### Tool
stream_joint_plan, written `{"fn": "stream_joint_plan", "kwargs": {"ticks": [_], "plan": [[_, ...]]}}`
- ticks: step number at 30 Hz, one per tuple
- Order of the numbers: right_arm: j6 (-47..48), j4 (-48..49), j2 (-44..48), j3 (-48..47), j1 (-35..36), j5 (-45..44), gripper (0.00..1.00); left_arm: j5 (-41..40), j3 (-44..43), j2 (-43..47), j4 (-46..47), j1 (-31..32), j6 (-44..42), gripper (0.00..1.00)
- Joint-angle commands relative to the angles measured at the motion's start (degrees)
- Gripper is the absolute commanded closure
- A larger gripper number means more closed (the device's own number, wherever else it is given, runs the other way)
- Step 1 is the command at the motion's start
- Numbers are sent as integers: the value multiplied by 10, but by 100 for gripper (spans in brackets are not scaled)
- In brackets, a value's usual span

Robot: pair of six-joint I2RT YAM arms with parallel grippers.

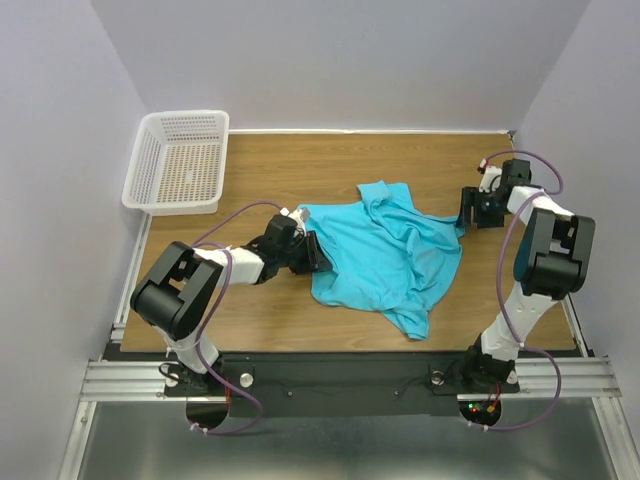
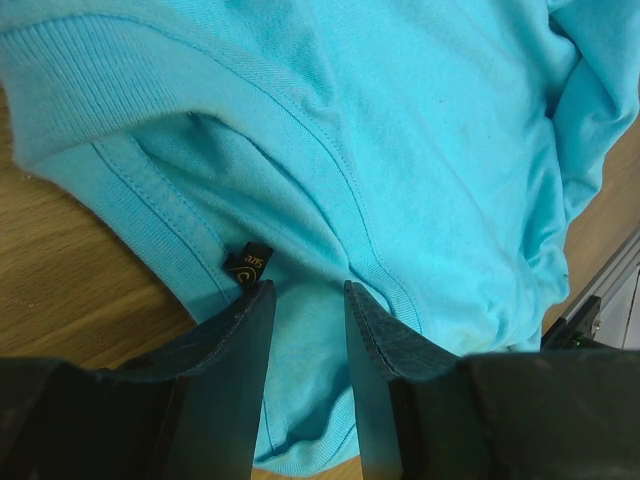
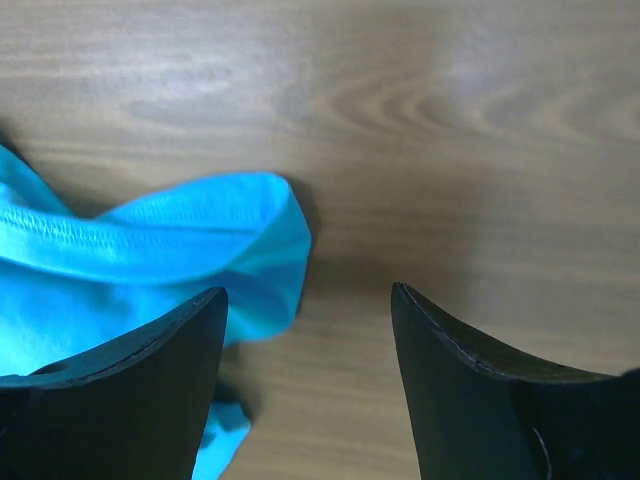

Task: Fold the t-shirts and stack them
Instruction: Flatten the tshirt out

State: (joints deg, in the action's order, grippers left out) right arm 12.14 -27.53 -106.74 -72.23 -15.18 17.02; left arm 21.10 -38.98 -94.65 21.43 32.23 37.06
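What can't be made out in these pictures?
- Left wrist view: the label, its print too small to read.
- Left wrist view: whether the left hand pinches the t-shirt or only rests on it.
- Right wrist view: most of the t-shirt, cut off by the left edge.

We identify a wooden table top [image 1: 300, 165] with a light brown grain occupying the centre of the top view. A plain pale back wall [image 1: 340, 60] closes the upper frame; a left wall [image 1: 50, 150] and a right wall [image 1: 600, 130] of the same finish flank it. A white trim strip [image 1: 370, 130] runs along the table's far edge. At the lower frame we note a black strip [image 1: 340, 370], a slotted aluminium rail [image 1: 130, 378] and a grey metal sheet [image 1: 340, 440]. Lighting is even, with soft shadows.
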Motion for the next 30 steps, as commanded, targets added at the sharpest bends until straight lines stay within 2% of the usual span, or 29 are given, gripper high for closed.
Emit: {"fn": "stream_joint_plan", "kwargs": {"ticks": [1,6,13,14,16,18,19,25,30], "plan": [[21,27,-23,-50,2,53,28,-13,12,-8,-35,-4,-19,54],[27,27,-64,-69,2,68,30,-14,15,-6,-39,-4,-18,54],[43,27,-77,-58,2,117,48,-22,15,5,-46,-4,-18,53],[46,27,-75,-54,2,128,58,-27,14,9,-48,-3,-19,53],[56,26,-72,-49,2,135,70,-34,9,23,-56,-3,-19,53],[65,27,-66,-42,2,135,93,-50,5,42,-67,-4,-22,49],[68,27,-64,-41,2,131,99,-55,3,50,-71,-5,-23,47],[47,34,-39,-39,-24,98,99,-93,3,132,-116,-7,-30,34],[-4,95,50,19,-60,-66,99,-98,40,192,-144,-9,-16,32]]}}
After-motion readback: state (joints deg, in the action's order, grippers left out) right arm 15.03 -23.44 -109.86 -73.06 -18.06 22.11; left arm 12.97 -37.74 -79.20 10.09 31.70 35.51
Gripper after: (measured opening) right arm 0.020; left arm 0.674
